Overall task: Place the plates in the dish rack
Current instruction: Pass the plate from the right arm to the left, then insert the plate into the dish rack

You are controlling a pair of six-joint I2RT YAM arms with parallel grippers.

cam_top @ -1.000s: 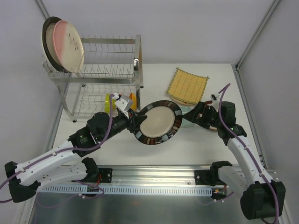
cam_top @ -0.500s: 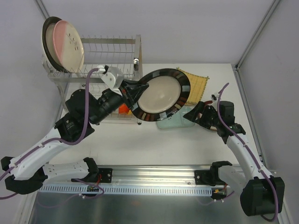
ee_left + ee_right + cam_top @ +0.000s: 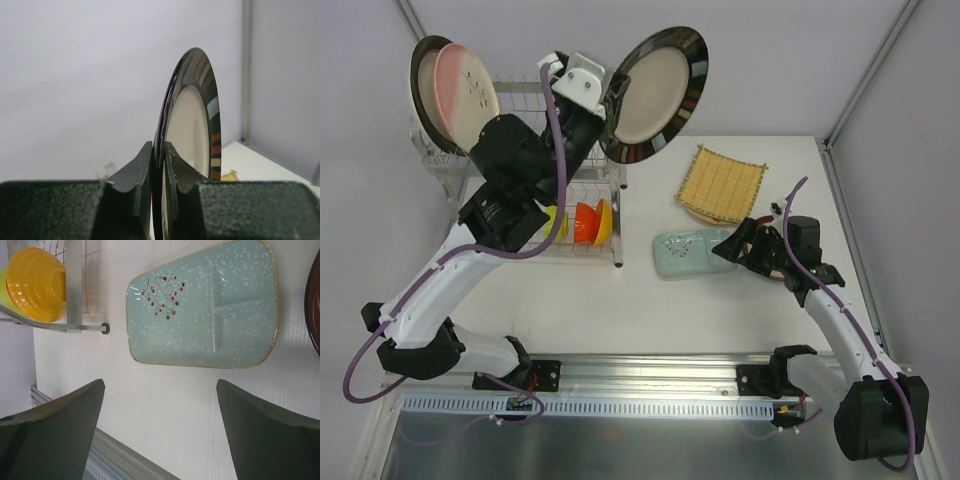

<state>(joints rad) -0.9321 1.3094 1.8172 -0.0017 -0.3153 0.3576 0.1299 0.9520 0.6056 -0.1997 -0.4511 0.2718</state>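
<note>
- Since a second ago, the dark-rimmed cream plate (image 3: 655, 95) has been lifted from low over the table (image 3: 720, 310) to above the dish rack (image 3: 618, 200). It now sits at about 3 o'clock of the rack's top tier, in the top view.
- The left arm has been swung up and back with it. The right arm is unchanged.
- The left gripper (image 3: 612, 103) is clamped on the plate's dark rim at its 9 o'clock edge. In the wrist view the fingers (image 3: 159, 150) are pressed on both faces of the rim.
- The plate (image 3: 192, 125) is held on edge, cream face towards 3 o'clock, clear of the prongs.
- The pink-and-white plate (image 3: 468, 95) is already stood in the top tier at the rack's 9 o'clock end, with a darker plate (image 3: 420, 75) just behind it.
- Small bowls (image 3: 585, 222) are seen in the lower tier, the yellow one (image 3: 35, 282) nearest the rack's leg.
- The right gripper (image 3: 735, 245) is held low with jaws wide apart (image 3: 160, 390) and nothing between them. It sits at 3 o'clock of the teal dish (image 3: 688, 252).
- The teal dish (image 3: 200, 315) lies flat on the table, near the rack's foot but not touching it.
- The yellow woven square (image 3: 722, 183) lies at 1 o'clock of the teal dish, on another dish.
</note>
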